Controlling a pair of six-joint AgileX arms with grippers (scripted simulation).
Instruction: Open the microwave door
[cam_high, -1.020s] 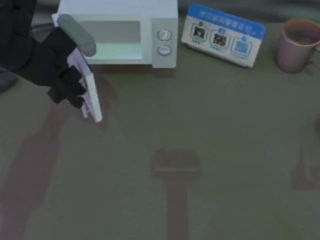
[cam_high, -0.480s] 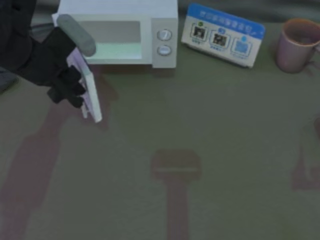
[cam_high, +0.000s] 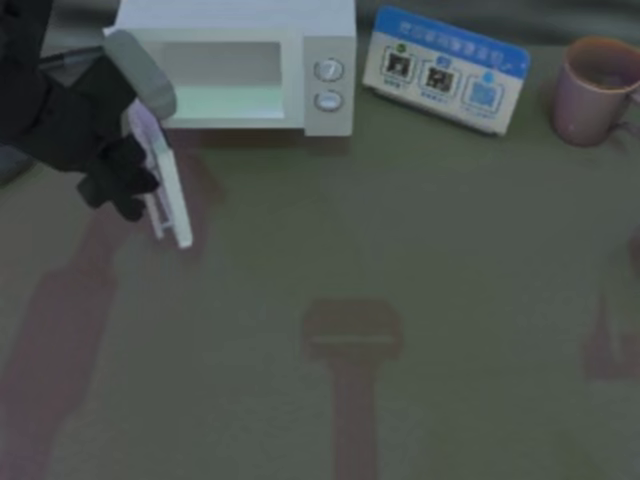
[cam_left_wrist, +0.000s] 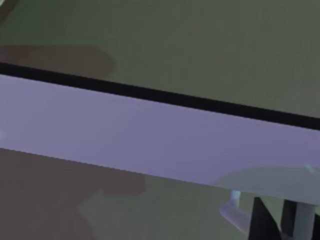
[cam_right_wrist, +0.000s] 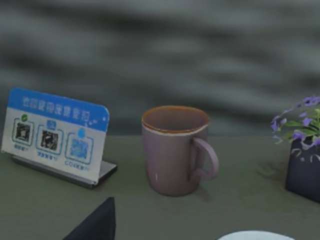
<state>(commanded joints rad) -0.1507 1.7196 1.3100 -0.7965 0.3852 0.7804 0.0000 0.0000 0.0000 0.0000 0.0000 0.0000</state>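
left gripper (cam_high: 138, 192) clamped on the microwave door (cam_high: 168, 190), swung wide open at the microwave's (cam_high: 240, 70) left; right arm unseen.

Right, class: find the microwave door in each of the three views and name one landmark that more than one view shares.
Top view: the microwave door stands swung open at the upper left, beside the left gripper.
Left wrist view: it is the pale violet band crossing the picture.
Right wrist view: not in it.
Shared landmark: the blue-topped sign card, seen in the top and right wrist views.
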